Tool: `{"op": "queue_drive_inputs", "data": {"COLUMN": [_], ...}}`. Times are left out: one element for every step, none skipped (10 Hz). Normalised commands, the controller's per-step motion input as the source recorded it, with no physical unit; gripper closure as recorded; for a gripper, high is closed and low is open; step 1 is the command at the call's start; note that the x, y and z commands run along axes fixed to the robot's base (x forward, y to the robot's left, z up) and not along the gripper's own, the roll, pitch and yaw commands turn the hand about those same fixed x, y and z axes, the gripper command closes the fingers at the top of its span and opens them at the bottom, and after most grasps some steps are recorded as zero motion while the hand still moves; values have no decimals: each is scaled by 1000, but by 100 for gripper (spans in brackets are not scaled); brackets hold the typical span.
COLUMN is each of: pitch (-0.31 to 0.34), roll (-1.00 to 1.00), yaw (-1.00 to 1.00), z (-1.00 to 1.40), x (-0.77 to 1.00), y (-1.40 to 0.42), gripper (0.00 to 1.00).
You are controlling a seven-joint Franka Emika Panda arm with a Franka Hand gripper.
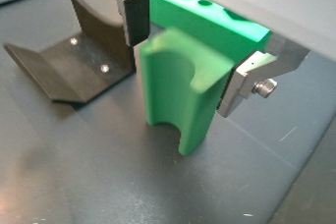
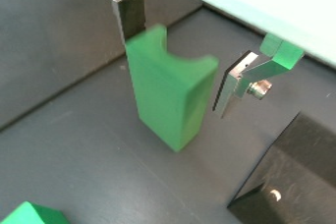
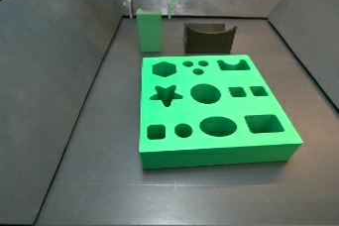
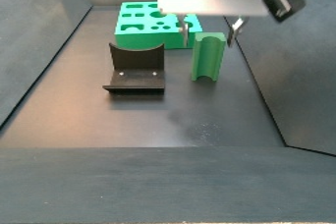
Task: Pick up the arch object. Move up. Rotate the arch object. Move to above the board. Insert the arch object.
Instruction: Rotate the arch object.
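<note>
Standing on the desk (image 1: 53,169), the small bright green plastic arch object (image 1: 178,85) sits between your released tool (image 1: 184,56); centre it, then clench.

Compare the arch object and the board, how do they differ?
The arch object is small and stands upright between the open claw fingers; the board is large and lies flat. The board has many shaped cut-outs; the arch object shows one notch. Both are bright green.
</note>
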Motion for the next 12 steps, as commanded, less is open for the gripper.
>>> {"op": "queue_drive_inputs", "data": {"pitch": [55, 63, 70, 6, 5, 5, 5, 5, 5, 5, 5, 6], "roll": [103, 93, 69, 4, 4, 4, 4, 5, 5, 5, 5, 5], "yaw": [9, 10, 14, 1000, 1000, 1000, 1000, 1000, 1000, 1000, 1000, 1000], "z": [687, 569, 256, 0, -106, -82, -45, -31, -32, -32, -32, -32], "x": [-16, -11, -6, 0, 20, 33, 30, 27, 27, 27, 27, 27], "y": [-12, -10, -11, 83, 83, 62, 30, 17, 14, 7, 5, 3], "gripper": [0, 0, 0, 0, 0, 0, 0, 0, 0, 0, 0, 0]}}
